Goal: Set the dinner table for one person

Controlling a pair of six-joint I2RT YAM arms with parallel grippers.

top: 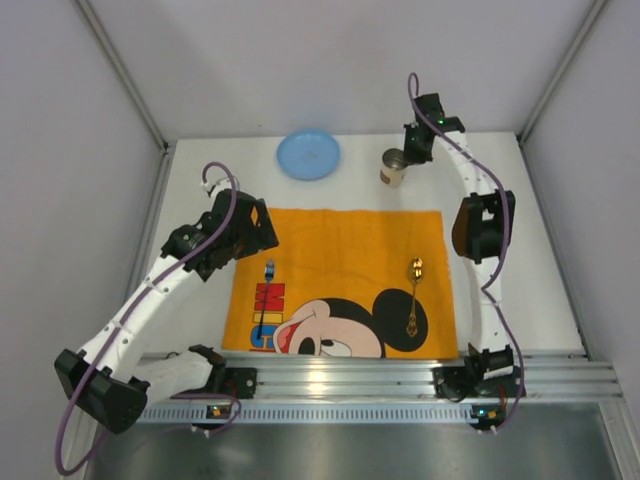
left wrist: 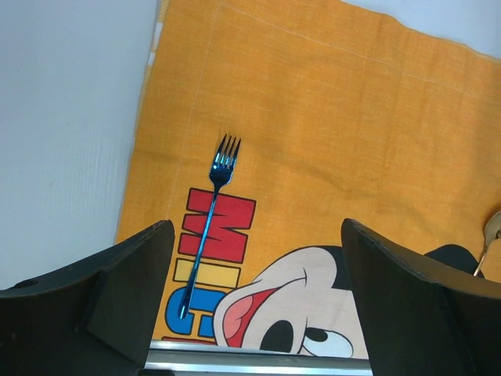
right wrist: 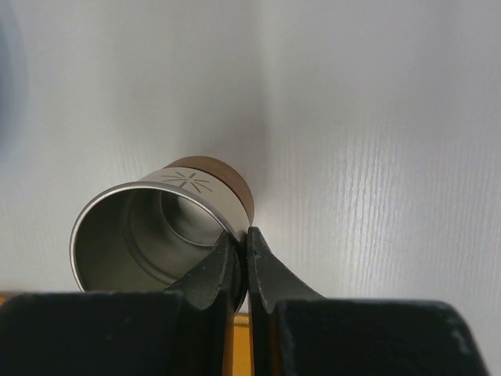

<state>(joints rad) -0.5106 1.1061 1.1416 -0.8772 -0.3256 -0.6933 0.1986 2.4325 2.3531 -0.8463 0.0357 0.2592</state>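
Observation:
The white dinner table [top: 530,270] carries an orange mouse placemat [top: 340,245]. A blue fork [top: 266,297] lies on the mat's left side and a gold spoon [top: 413,295] on its right. A blue plate [top: 308,155] sits beyond the mat. My right gripper [top: 410,150] is shut on the rim of a steel cup [top: 394,168], just past the mat's far right corner. In the right wrist view one finger is inside the cup [right wrist: 149,235] and one outside, and the gripper [right wrist: 247,235] pinches the wall. My left gripper [top: 258,225] is open and empty above the mat's far left corner, with the fork [left wrist: 205,227] below it [left wrist: 257,227].
Grey booth walls close in the table on the left, right and back. An aluminium rail [top: 380,375] runs along the near edge by the arm bases. The spoon's bowl [left wrist: 491,229] shows at the right edge of the left wrist view.

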